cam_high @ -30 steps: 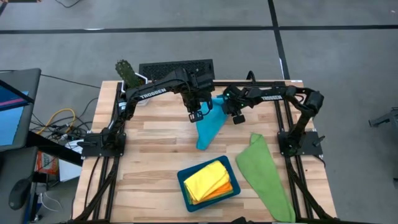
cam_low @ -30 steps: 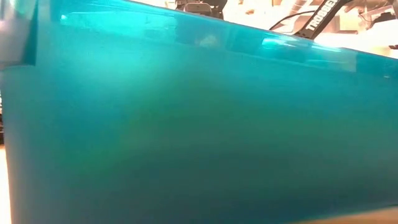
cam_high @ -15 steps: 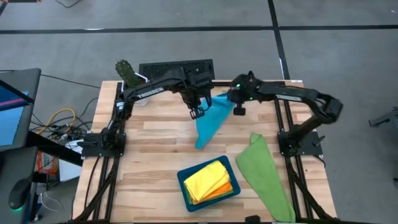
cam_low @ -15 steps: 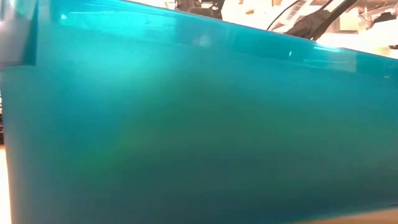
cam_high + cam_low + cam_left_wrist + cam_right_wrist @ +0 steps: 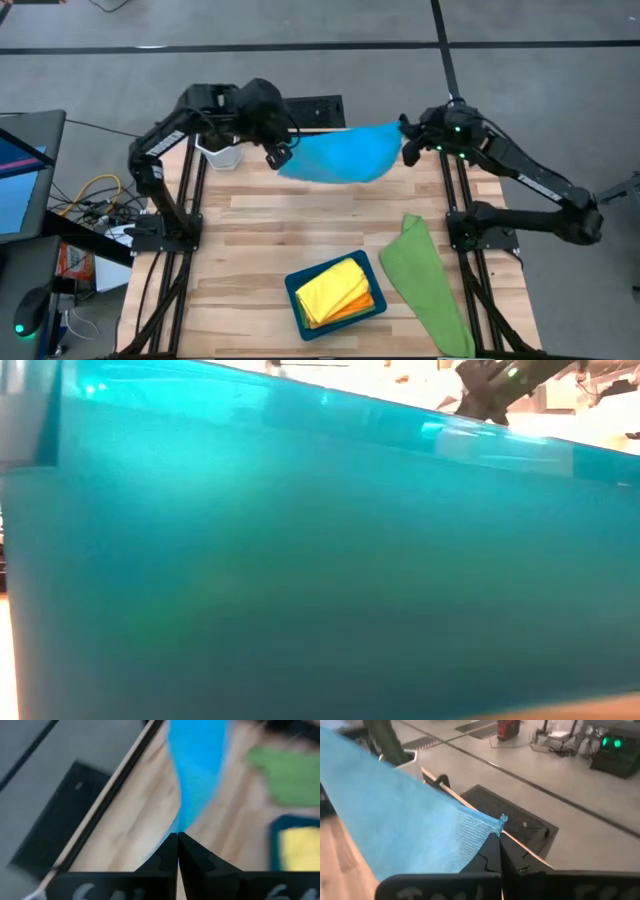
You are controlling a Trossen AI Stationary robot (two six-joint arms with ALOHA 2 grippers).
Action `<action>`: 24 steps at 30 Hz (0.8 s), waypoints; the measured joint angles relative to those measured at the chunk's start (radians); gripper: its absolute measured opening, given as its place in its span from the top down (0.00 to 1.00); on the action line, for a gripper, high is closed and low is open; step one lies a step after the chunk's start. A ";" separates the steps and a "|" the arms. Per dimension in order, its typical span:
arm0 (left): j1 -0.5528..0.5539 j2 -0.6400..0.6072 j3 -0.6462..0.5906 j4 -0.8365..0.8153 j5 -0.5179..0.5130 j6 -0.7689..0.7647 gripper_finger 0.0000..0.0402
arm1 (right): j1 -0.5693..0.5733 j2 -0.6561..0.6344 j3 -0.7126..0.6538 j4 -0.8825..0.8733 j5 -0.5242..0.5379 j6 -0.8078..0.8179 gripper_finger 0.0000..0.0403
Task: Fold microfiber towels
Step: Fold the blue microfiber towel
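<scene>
A sky-blue microfiber towel [image 5: 338, 153] hangs spread in the air above the table's far edge, between my left gripper [image 5: 277, 156] and my right gripper [image 5: 409, 152]; both are shut on it. A green towel [image 5: 425, 281] lies flat on the table at the near right. Folded yellow [image 5: 328, 289] and orange [image 5: 363, 304] towels lie in the dark teal tray [image 5: 293, 289] near the front edge. The tray's wall [image 5: 320, 560] fills the low view. My left gripper pinches the blue towel's left end [image 5: 179, 822] between its two fingers, coming from the table's left and slanting down. That end is bunched and lifted clear. My right gripper pinches the towel's right top corner [image 5: 492, 827] between its fingertips, from the table's right. The towel stretches away from it, clear of the table.
A white cup [image 5: 222, 152] with a plant stands at the far left corner, close behind my left arm. A dark mat [image 5: 322, 108] lies on the floor beyond the far edge. Bare wood [image 5: 250, 235] lies between the blue towel and the tray.
My right gripper has shut on the blue towel's corner. Both grippers have risen and drawn apart, left toward the table's left edge, right toward its right edge. The towel, which hung in a narrow bunch touching the table, is now lifted clear and spread wide between them.
</scene>
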 joint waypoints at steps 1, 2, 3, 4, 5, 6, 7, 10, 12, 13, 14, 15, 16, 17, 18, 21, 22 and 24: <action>0.006 0.000 -0.019 -0.017 -0.032 0.000 1.00 | 0.000 -0.014 0.000 -0.013 0.004 0.029 0.98; 0.011 0.002 -0.040 -0.027 -0.071 0.001 1.00 | 0.000 -0.024 0.000 -0.028 0.015 0.050 0.98; 0.016 0.003 -0.066 -0.021 -0.102 0.010 1.00 | 0.000 -0.030 0.000 -0.044 0.029 0.065 0.99; 0.022 0.003 -0.097 0.001 -0.125 0.030 1.00 | -0.001 -0.033 0.000 -0.060 0.043 0.075 0.99; 0.031 0.002 -0.130 0.036 -0.137 0.055 1.00 | 0.000 -0.030 0.000 -0.073 0.056 0.081 0.99; 0.043 0.000 -0.173 0.089 -0.138 0.082 1.00 | 0.000 -0.025 -0.001 -0.077 0.062 0.082 0.99; 0.055 -0.001 -0.218 0.145 -0.130 0.110 1.00 | -0.001 -0.014 -0.005 -0.073 0.069 0.080 0.99; 0.116 0.004 -0.363 0.279 -0.101 0.191 1.00 | -0.009 0.036 -0.011 -0.052 0.109 0.061 0.98; 0.172 0.004 -0.443 0.351 -0.101 0.212 1.00 | -0.023 0.067 -0.011 -0.030 0.131 0.041 0.98; 0.200 0.004 -0.472 0.377 -0.093 0.222 1.00 | -0.033 0.079 -0.011 -0.018 0.134 0.025 0.98; 0.229 0.004 -0.493 0.390 -0.075 0.234 1.00 | -0.047 0.091 -0.011 -0.005 0.136 0.012 0.98; 0.257 0.004 -0.507 0.400 -0.065 0.245 1.00 | -0.059 0.098 -0.011 0.009 0.135 -0.003 0.99; 0.282 0.004 -0.517 0.420 -0.059 0.257 1.00 | -0.074 0.104 -0.011 0.031 0.135 -0.010 0.99; 0.306 0.004 -0.518 0.442 -0.057 0.271 1.00 | -0.087 0.110 -0.011 0.064 0.136 -0.014 0.99; 0.329 0.004 -0.518 0.462 -0.057 0.288 1.00 | -0.098 0.116 -0.011 0.094 0.136 -0.016 0.99; 0.383 0.004 -0.492 0.482 -0.060 0.328 1.00 | -0.127 0.114 -0.010 0.167 0.136 -0.015 0.99; 0.393 0.003 -0.479 0.484 -0.060 0.334 1.00 | -0.133 0.107 -0.010 0.177 0.135 -0.015 0.99; 0.406 -0.001 -0.457 0.470 -0.060 0.342 1.00 | -0.135 0.093 -0.010 0.176 0.135 -0.008 0.99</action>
